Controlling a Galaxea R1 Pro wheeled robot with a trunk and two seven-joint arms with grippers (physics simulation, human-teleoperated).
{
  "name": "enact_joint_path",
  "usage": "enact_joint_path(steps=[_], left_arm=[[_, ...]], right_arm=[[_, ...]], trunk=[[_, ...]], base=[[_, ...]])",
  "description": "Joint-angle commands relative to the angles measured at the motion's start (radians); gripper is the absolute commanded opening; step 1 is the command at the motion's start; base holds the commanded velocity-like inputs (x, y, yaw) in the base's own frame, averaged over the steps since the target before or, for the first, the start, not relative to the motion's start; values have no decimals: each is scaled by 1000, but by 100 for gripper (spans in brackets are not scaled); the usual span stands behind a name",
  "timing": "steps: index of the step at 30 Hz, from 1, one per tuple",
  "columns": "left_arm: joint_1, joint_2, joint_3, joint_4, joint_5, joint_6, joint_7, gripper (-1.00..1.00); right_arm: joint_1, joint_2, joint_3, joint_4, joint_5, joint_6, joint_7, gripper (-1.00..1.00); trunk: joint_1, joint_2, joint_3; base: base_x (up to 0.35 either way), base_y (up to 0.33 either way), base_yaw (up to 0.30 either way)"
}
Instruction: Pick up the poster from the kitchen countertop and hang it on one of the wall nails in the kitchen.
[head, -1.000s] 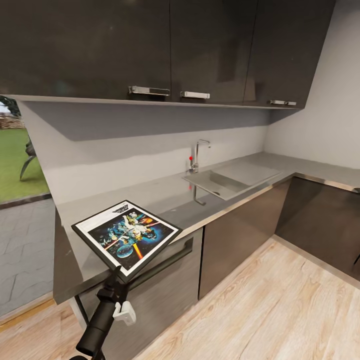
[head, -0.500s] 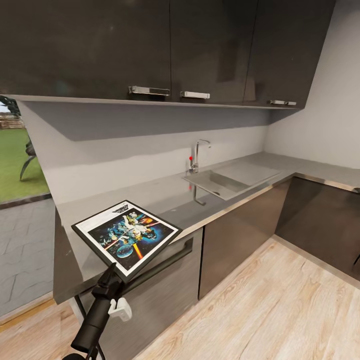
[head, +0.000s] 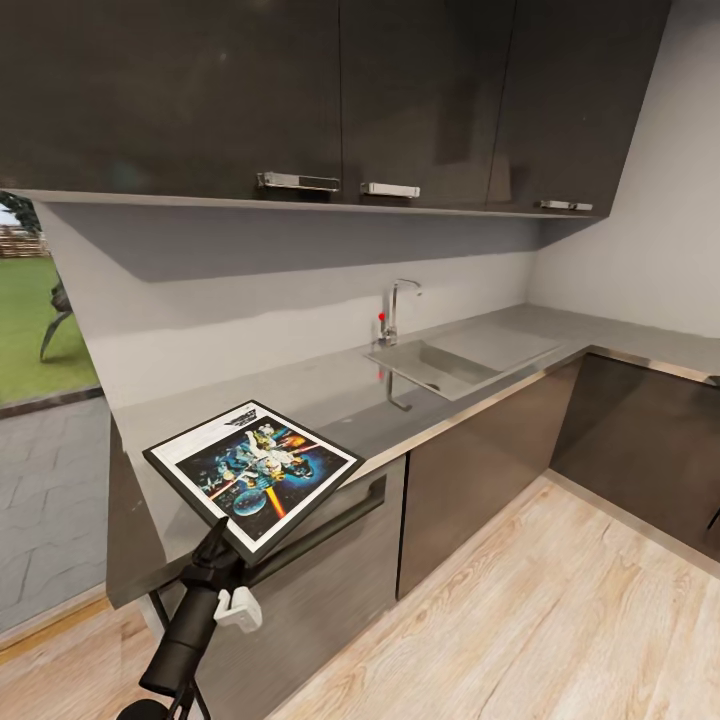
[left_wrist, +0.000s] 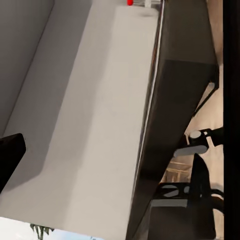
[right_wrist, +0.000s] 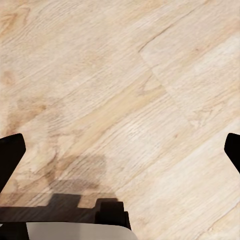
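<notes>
The grey surface (head: 440, 400) holds one poster (head: 252, 474), lying flat, turned cornerwise. Right gripper (right_wrist: 120, 150) spread wide; left gripper (head: 214, 545) unclear.

A black-framed poster (head: 254, 472) with a white inner border and vivid blue, orange and red space art lies on the grey brushed-metal kitchen countertop (head: 330, 395). Dark grey wall cabinets (head: 300, 90) carry silver handles (head: 298, 182). A chrome tap (head: 395, 305) bears a red knob above the grey sink (head: 440, 362). The backsplash (head: 250, 310) is pale grey. The floor (head: 520, 620) is light oak with wavy grain. The left arm (head: 190, 630) is black with a white clip. Green lawn (head: 30, 320) shows outside.
</notes>
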Motion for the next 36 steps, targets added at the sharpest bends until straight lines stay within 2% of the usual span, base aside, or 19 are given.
enact_joint_path(steps=[1,3,4,31,36], left_arm=[[0,-1,3,-1,-11,-4,6,100],[0,-2,2,-2,-11,-3,6,100],[0,-2,2,-2,-11,-3,6,-100],[0,-1,4,-45,-11,-8,6,-100],[0,1,5,-61,-10,-13,7,-100]], right_arm=[[0,0,1,1,0,-3,0,100],[0,0,1,1,0,-3,0,100],[0,0,1,1,0,-3,0,100],[0,0,1,2,0,-3,0,100],[0,0,1,2,0,-3,0,100]], trunk=[[0,0,-1],[0,0,-1],[0,0,-1],[0,0,-1],[0,0,-1]], base=[[0,0,0],[0,0,0],[0,0,0],[0,0,0],[-149,0,0]])
